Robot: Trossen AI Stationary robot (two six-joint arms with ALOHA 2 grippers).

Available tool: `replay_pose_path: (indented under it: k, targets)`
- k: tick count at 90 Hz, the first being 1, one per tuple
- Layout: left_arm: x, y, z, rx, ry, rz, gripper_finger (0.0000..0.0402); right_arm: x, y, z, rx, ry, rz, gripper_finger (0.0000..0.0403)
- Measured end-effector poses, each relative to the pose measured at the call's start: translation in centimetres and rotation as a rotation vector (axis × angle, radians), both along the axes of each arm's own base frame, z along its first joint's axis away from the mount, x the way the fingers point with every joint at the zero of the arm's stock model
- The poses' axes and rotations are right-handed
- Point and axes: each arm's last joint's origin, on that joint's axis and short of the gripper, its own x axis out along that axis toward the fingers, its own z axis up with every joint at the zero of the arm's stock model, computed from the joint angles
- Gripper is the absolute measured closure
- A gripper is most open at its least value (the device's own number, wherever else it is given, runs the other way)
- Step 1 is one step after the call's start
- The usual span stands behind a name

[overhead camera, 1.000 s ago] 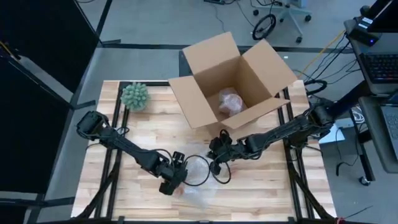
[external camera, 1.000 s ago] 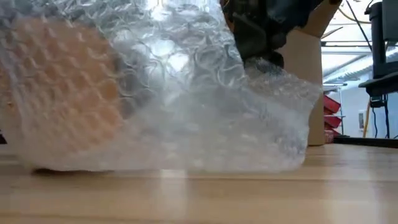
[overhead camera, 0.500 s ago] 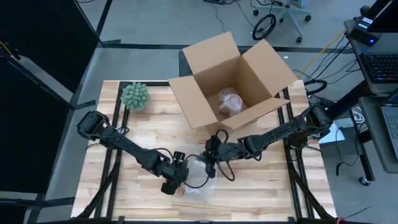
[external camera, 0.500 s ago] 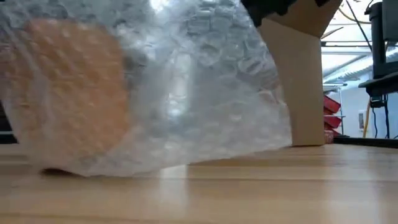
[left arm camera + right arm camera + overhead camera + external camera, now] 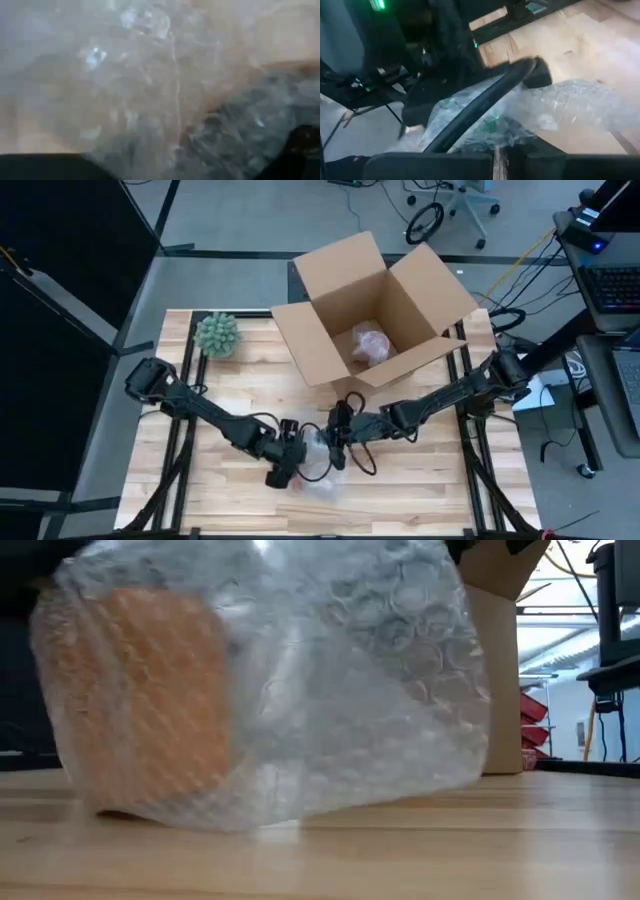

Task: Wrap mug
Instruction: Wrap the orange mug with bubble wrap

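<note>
The mug [image 5: 150,705], seen as an orange shape through clear film, was found standing on the wooden table [image 5: 420,480] near its front edge, already enclosed in the bubble wrap [image 5: 330,690], which in the low view was draped over its top and bunched in a loose mass to one side. In the high view the bundle lay between the two grippers: the left gripper [image 5: 283,470] was pressed against it from the left, and the right gripper [image 5: 335,448] was set at the sheet's upper right edge, with the fingers in the right wrist view apart and the bubble wrap ahead of them. Whether the left gripper's fingers were spread or closed could not be told, since its wrist view was filled by film. The step in hand was judged to be the folding of the free flap over the mug; the next move would call for that flap to be carried across and pressed down while the mug was steadied from the left, so that the bundle did not roll. Compared with a second before, the right gripper had been brought leftward toward the mug, and the trailing sheet, formerly spread low across the table, had been lifted and gathered upright against it. Behind stood an open cardboard box [image 5: 375,305] holding another wrapped item [image 5: 368,343], and a small green plant [image 5: 217,333] at the table's far left
</note>
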Motion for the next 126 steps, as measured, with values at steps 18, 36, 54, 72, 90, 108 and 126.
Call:
replay_pose_path:
  k: [18,36,54,72,90,108,126]
  targets:
    - [-0.2,0.0,0.4,-0.017,0.005,-0.019,0.0259,0.0,0.0,-0.2,-0.023,0.01,0.011,0.0403]
    - [-0.1,0.1,0.5,-0.051,0.014,-0.034,0.0259,-0.1,0.0,-0.2,-0.043,0.018,0.019,0.0403]
    - [-0.1,0.2,0.5,-0.156,0.056,-0.072,0.0247,-0.1,0.0,-0.3,-0.048,0.024,0.023,0.0403]
    - [0.0,0.7,0.7,-0.143,0.052,-0.088,0.0208,-0.1,0.0,-0.3,-0.051,0.031,0.023,0.0403]
    - [-0.4,1.6,2.3,-0.114,0.054,-0.075,0.0176,-0.1,0.0,-0.4,-0.053,0.034,0.023,0.0403]
    - [-0.7,2.0,4.1,-0.126,-0.006,-0.074,0.0173,-0.1,0.0,-0.4,-0.054,0.038,0.023,0.0403]
    - [-1.6,2.3,5.8,-0.135,-0.039,-0.068,0.0173,-0.1,0.0,-0.4,-0.054,0.038,0.023,0.0403]
